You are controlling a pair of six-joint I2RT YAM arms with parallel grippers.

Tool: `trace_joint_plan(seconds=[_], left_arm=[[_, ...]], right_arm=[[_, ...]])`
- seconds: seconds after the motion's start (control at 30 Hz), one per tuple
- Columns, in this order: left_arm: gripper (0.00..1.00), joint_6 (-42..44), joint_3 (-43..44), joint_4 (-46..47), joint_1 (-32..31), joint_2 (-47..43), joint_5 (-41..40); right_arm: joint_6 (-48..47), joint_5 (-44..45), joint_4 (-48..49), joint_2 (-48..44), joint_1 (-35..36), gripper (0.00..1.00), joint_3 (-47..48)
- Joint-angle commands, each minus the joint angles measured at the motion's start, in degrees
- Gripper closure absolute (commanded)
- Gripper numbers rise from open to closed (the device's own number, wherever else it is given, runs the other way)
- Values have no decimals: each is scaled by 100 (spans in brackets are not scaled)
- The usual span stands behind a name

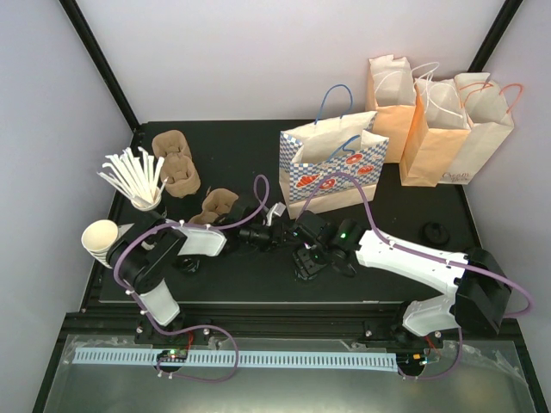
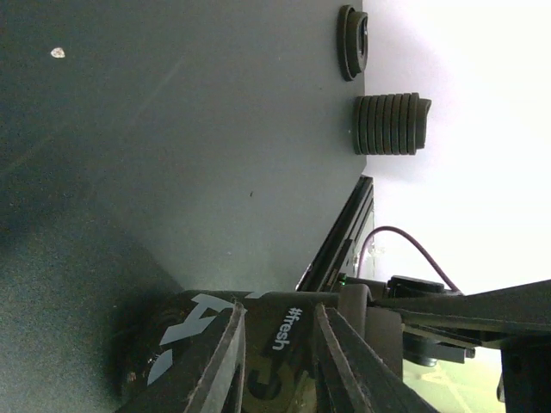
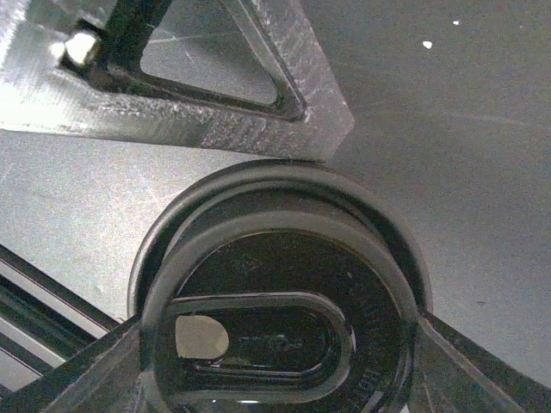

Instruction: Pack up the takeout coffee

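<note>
Fingers point(image 3: 258, 129) of right gripper point(image 3: 280, 284) bracket the takeout coffee point(image 3: 258, 344). The pale machined fingertip touches the lid rim on one side and dark finger edges sit against the other, so the cup is gripped at the lid.

Coffee: black round lid with raised rim and an oval sip recess, a pale patch showing in the opening. Left wrist view shows a black cup wall with grey print, "#fresh" legible.

Left gripper point(image 2: 277, 331) is at that wall. Its two dark fingers are close together, print visible through the narrow gap; cannot tell whether they pinch it.

Position: middle of the black worktop point(image 1: 224, 284), where both arms meet, just in front of a blue-checked paper bag point(image 1: 331, 168). The cup itself is hidden under the grippers in the top view.

Further out:
- stack of black lids point(image 2: 389, 125) with a single black lid point(image 2: 351, 43) beside it, near the worktop's right edge
- orange paper bags point(image 1: 439, 120) at far right
- pulp carriers point(image 1: 176, 163), white sticks point(image 1: 133, 176) and stacked cream cups point(image 1: 99, 237) at left
</note>
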Motion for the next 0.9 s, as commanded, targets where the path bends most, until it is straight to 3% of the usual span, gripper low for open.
trace_joint_plan(seconds=[0.0, 0.1, 0.27, 0.87], left_arm=[[76, 27, -66, 193, -107, 237, 123], [78, -94, -146, 504, -128, 391, 255], [61, -468, -344, 1376, -130, 369, 451], [49, -516, -278, 1500, -125, -167, 415]], right_arm=[[21, -457, -330, 412, 17, 35, -419], [22, -505, -289, 435, 16, 35, -430], [-4, -642, -230, 516, 14, 35, -387], [-64, -691, -237, 564, 18, 35, -307]])
